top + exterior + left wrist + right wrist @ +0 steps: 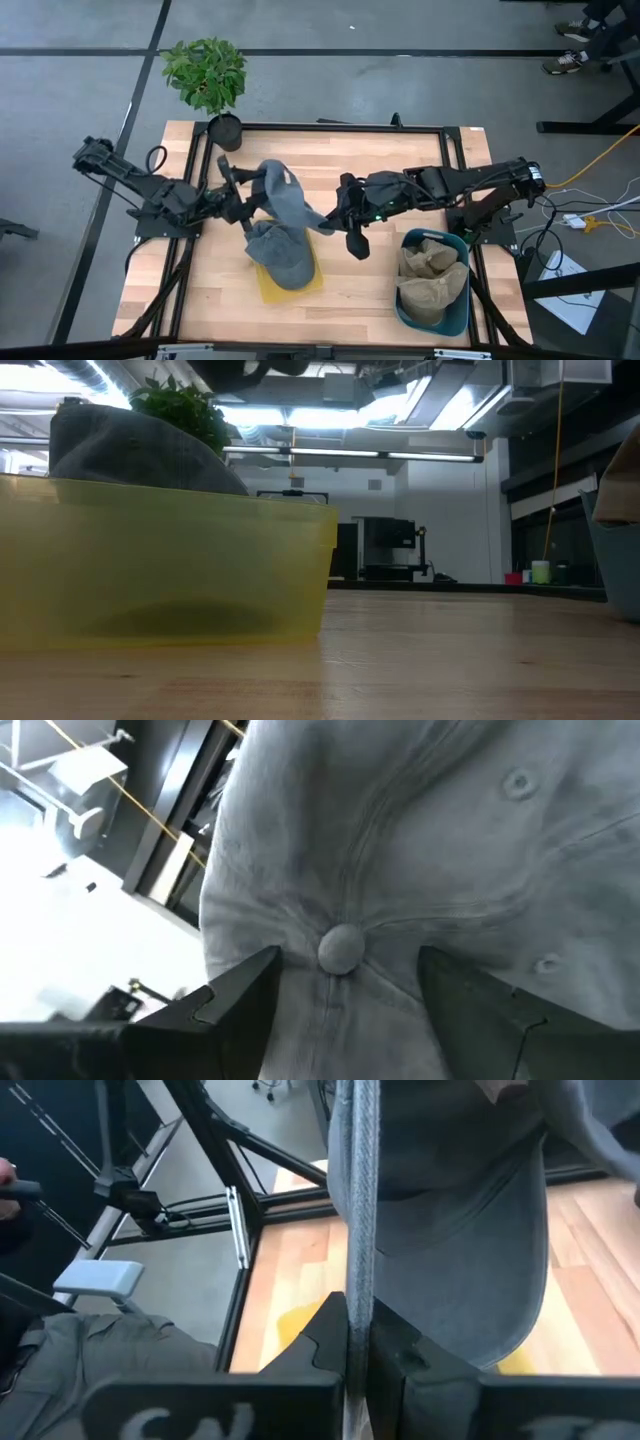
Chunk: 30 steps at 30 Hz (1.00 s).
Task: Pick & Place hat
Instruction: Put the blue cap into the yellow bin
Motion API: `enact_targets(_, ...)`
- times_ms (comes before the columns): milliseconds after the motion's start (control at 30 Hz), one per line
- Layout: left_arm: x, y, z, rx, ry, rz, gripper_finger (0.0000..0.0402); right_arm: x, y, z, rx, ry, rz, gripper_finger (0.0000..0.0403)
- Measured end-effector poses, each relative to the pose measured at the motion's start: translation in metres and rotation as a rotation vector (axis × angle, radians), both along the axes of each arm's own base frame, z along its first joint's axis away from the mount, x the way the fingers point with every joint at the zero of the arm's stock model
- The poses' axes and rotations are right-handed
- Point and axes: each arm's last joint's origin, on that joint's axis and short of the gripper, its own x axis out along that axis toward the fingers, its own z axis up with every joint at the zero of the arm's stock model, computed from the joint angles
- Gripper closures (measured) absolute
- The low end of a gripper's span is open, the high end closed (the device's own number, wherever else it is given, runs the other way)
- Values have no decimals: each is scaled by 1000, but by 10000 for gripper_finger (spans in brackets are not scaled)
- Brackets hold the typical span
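Between the two grippers, above the middle of the table [200,290], a grey hat [285,200] is held up; its brim is pinched edge-on by the pressed-together fingers [322,1342] of the right gripper [328,225], while its crown with the top button [341,947] is seen just ahead of the left gripper [245,205], whose fingers [240,995] are spread to either side of the button, with no grip on the cloth to be seen; just below both grippers a second grey hat [280,255] is seen lying in a yellow bin [265,285]; near the right gripper, toward the table's right front, a teal bin [455,315] filled with tan hats [430,280] is seen; behind the left gripper, at the table's far edge, a potted plant [207,75] is placed.
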Motion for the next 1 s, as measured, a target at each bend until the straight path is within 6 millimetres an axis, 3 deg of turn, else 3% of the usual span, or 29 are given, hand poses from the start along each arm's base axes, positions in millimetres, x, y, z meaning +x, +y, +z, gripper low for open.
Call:
enact_targets(200,5,8,6,-100,-92,-66,203,0,2,0,-5,-6,9,387)
enact_targets(567,7,8,5,-165,-112,-135,376,-1,1,-2,-27,10,-12,387)
enact_targets(733,4,2,4,-243,-127,-166,376,-1,1,-3,-52,26,-10,387)
enact_targets(1000,-15,-10,-4,-535,-69,-321,375,-7,-5,-15,-154,151,25,387)
